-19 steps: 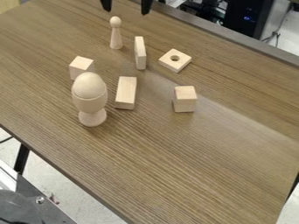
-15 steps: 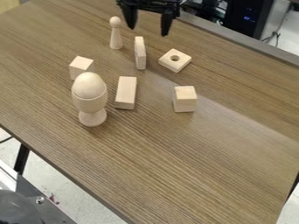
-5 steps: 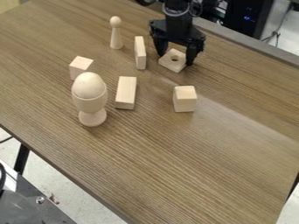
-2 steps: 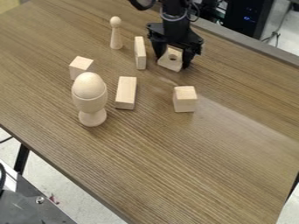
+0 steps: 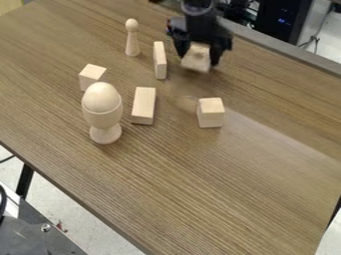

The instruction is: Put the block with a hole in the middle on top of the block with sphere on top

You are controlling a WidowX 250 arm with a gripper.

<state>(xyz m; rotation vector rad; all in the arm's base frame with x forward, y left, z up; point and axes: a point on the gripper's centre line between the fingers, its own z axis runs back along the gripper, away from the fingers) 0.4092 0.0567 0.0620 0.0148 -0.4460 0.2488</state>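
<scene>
At the upper middle of the view the black gripper (image 5: 198, 59) is shut on the pale wooden block with a hole (image 5: 196, 60). That block hangs between the fingers, seemingly just above the table, with its hole hard to make out. To the left of the gripper, near the back, stands a slim tapered wooden piece with a sphere on top (image 5: 132, 39). An upright thin block (image 5: 160, 60) stands between the two.
A wooden egg in a cup (image 5: 104, 114) stands at the left front, with a cube (image 5: 92, 76) behind it. A flat rectangular block (image 5: 144, 105) lies mid-table. Another block (image 5: 211, 113) stands right of it. The table's back edge (image 5: 279, 49) runs behind the gripper.
The gripper came in from the top edge, moved down around the holed block and took hold of it. The block has since risen from its spot. The other pieces have stayed put.
</scene>
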